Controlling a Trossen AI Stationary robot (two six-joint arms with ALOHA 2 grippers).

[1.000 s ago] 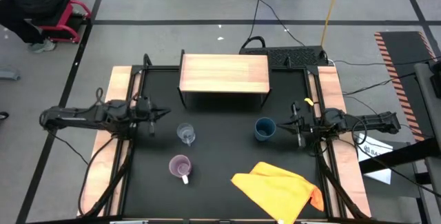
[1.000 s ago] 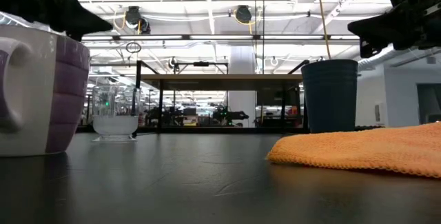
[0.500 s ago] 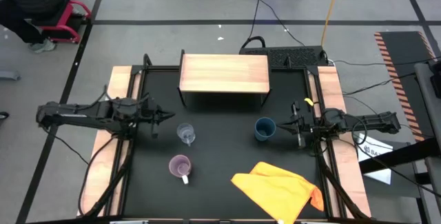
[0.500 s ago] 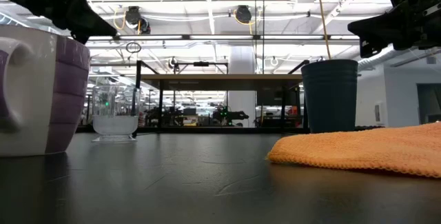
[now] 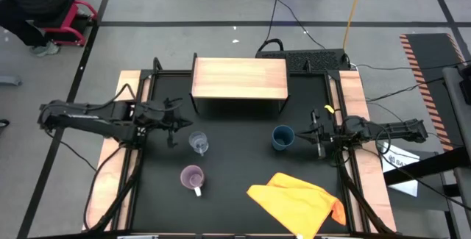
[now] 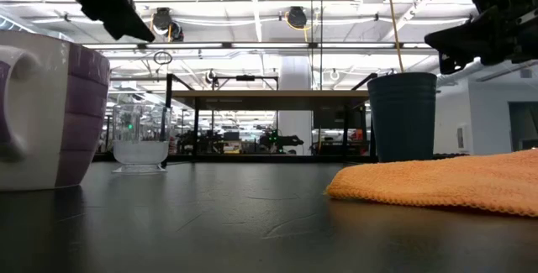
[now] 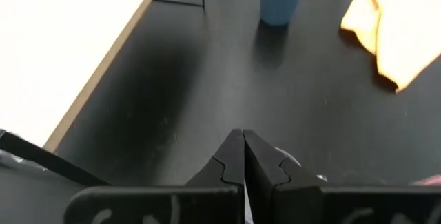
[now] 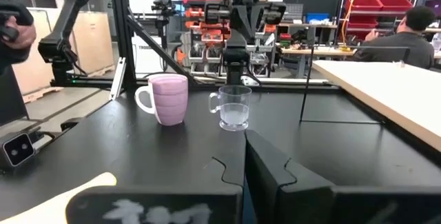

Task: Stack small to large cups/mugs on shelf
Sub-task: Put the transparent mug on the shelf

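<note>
The tiny clear glass (image 5: 198,143) stands upright on the black table, left of centre. The light purple mug (image 5: 193,177) stands nearer the front, its handle toward the near edge. The dark blue cup (image 5: 282,137) stands right of centre. The shelf (image 5: 239,79) with its light wooden top stands at the far middle. My left gripper (image 5: 182,125) is shut and empty, raised above the table just left of and beyond the glass; its fingers also show in the left wrist view (image 7: 243,156). My right gripper (image 5: 307,136) is shut and empty, just right of the blue cup and above its rim (image 6: 454,42).
A crumpled yellow cloth (image 5: 298,202) lies at the front right of the table. Pale wooden side rails (image 5: 118,121) run along both sides. The black surface between the cups and the shelf is bare. A person sits in the room beyond (image 8: 417,24).
My left gripper has risen and moved toward the table's right, closer to the clear glass, staying shut. The cups have not moved.
</note>
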